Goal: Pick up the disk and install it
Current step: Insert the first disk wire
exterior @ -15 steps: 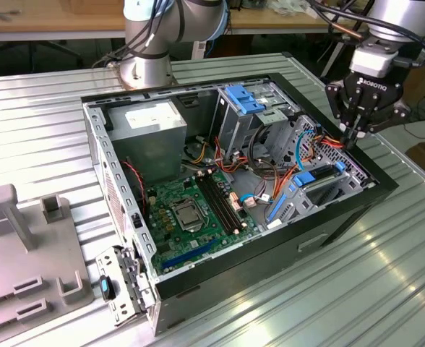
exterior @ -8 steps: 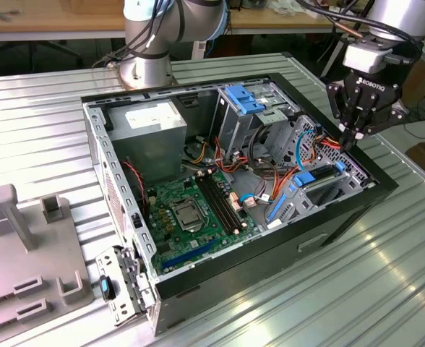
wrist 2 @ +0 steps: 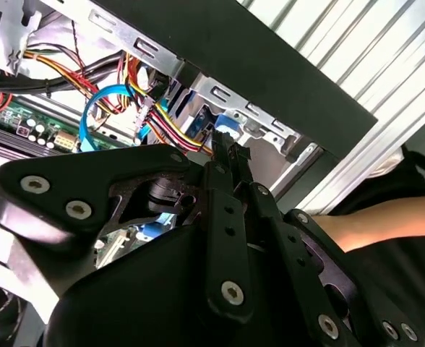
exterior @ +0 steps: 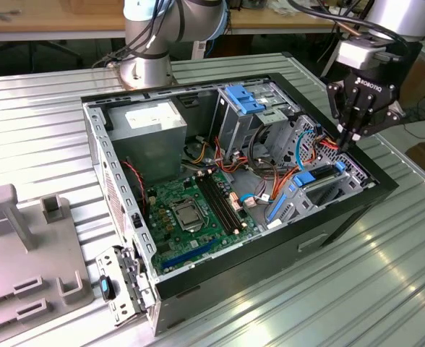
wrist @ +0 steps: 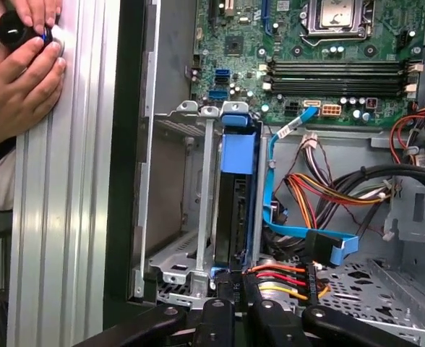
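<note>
Disk [wrist: 235, 210] stands on edge in the metal drive cage [wrist: 175, 217] of the open computer case [exterior: 220, 271], its blue frame along both sides. The hand [wrist: 238, 295] sits right at the disk's near end. In the exterior view the hand [exterior: 345, 141] points down at the case's edge on that view's right. Its fingers [wrist 2: 227, 210] are drawn together to a narrow tip and hold a cable of coloured wires. Whether the tip touches the disk's frame cannot be told. Beside the cage run a blue ribbon cable [wrist: 274, 173] and orange and red wires [wrist: 306, 191], then the green motherboard [wrist: 328, 50]. On the ribbed desk [wrist: 68, 217] a person's hands [wrist: 17, 76] grip a small black knob [wrist: 14, 27].
</note>
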